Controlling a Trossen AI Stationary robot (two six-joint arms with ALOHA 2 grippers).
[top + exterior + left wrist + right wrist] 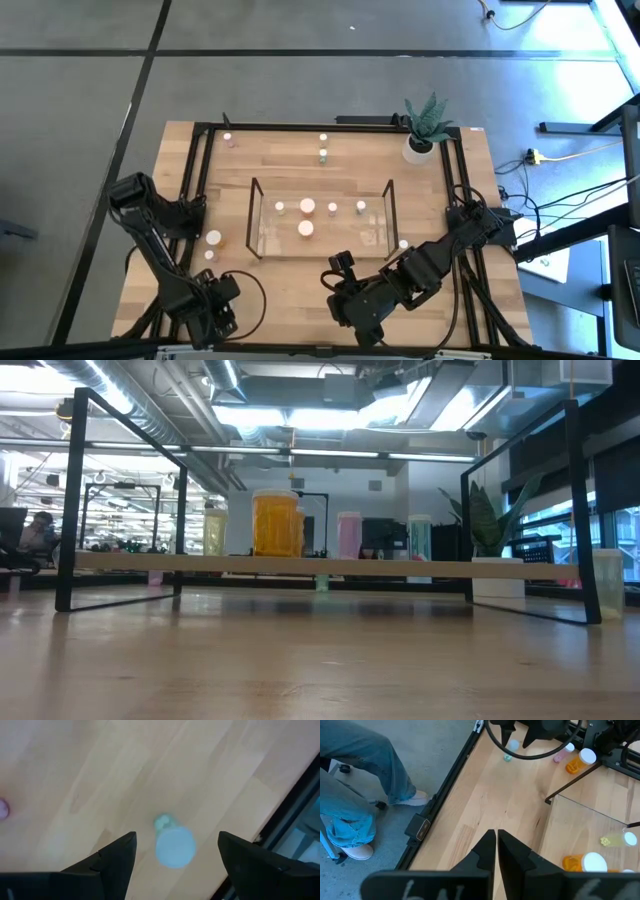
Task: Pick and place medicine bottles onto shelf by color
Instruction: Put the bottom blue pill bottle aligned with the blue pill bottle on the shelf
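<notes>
With its dark fingers spread wide, the left gripper [175, 851] hovers over a small green white-capped bottle [172, 845] standing near the table's near-left edge; an off-centre descent could topple it.

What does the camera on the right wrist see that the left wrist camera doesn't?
Only the right wrist view shows the legs of a person in jeans sitting beside the table, the clear shelf with an orange bottle on it, and the right gripper with its jaws shut and empty. Only the left wrist view looks straight down between the left gripper's wide-open jaws. Both share the wooden tabletop and the small green bottle with a white cap, which stands under the left gripper.
</notes>
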